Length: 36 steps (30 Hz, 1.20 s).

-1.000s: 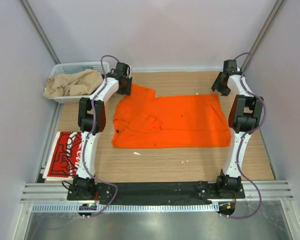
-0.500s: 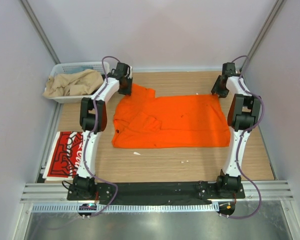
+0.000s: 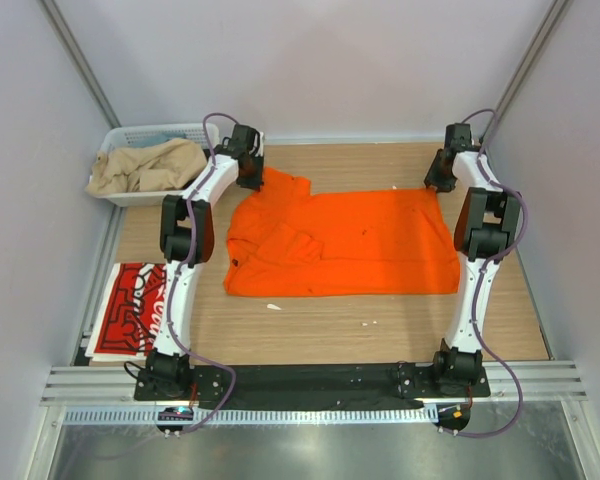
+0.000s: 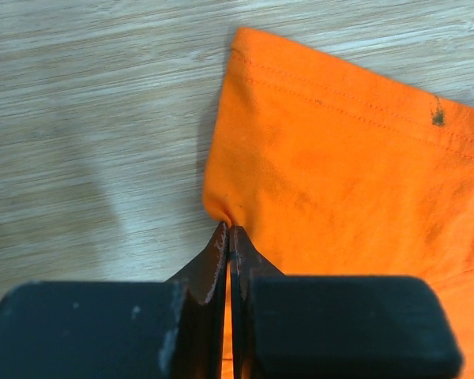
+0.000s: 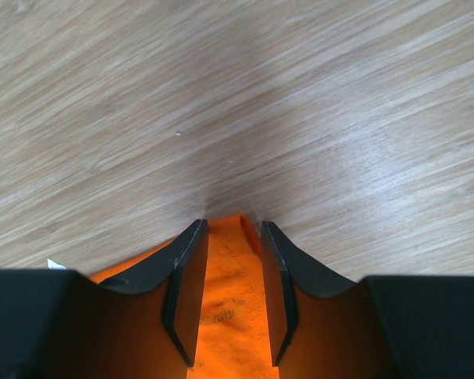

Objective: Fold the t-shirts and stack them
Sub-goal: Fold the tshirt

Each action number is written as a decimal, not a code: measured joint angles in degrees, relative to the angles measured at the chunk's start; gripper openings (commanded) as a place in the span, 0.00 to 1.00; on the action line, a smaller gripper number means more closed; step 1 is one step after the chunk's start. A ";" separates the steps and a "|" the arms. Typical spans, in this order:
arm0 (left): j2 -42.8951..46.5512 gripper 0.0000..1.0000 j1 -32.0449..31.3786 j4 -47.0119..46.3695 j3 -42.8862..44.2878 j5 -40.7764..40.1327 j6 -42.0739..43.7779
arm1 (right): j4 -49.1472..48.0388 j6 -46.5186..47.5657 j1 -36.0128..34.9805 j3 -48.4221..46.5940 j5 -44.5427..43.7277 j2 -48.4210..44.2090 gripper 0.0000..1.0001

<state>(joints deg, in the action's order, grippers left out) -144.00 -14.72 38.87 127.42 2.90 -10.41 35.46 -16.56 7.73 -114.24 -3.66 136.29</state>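
I see the left hand [image 4: 229,230] pinched tight on the orange t-shirt [image 3: 350,245] edge. The right hand [image 5: 233,230] is narrowly parted, straddling 1 far corner on the table [image 3: 380,325].

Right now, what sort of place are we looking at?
Probably a lab robot cell, not a home: plain panel walls, left arm and right arm bolted to a black rail, orange t-shirt staged on a wooden table.
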 measured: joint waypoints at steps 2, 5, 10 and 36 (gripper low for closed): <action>-0.09 0.00 0.02 0.00 0.15 0.28 -0.26 | -0.02 0.15 0.00 -0.68 0.48 0.42 0.36; -0.20 0.00 0.02 0.00 0.31 0.70 -0.90 | -0.24 0.24 0.02 -1.22 1.25 0.79 0.32; -0.33 0.00 0.02 0.02 0.57 1.29 -1.29 | -0.28 0.22 0.26 -1.53 2.80 1.03 0.15; 18.62 0.00 0.87 1.92 -12.87 3.32 -4.85 | 3.80 -0.04 0.39 7.65 3.85 -12.33 0.01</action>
<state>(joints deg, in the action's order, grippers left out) -125.38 -13.85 40.80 114.54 6.22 -15.27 39.27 -16.60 8.12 -106.59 0.19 123.96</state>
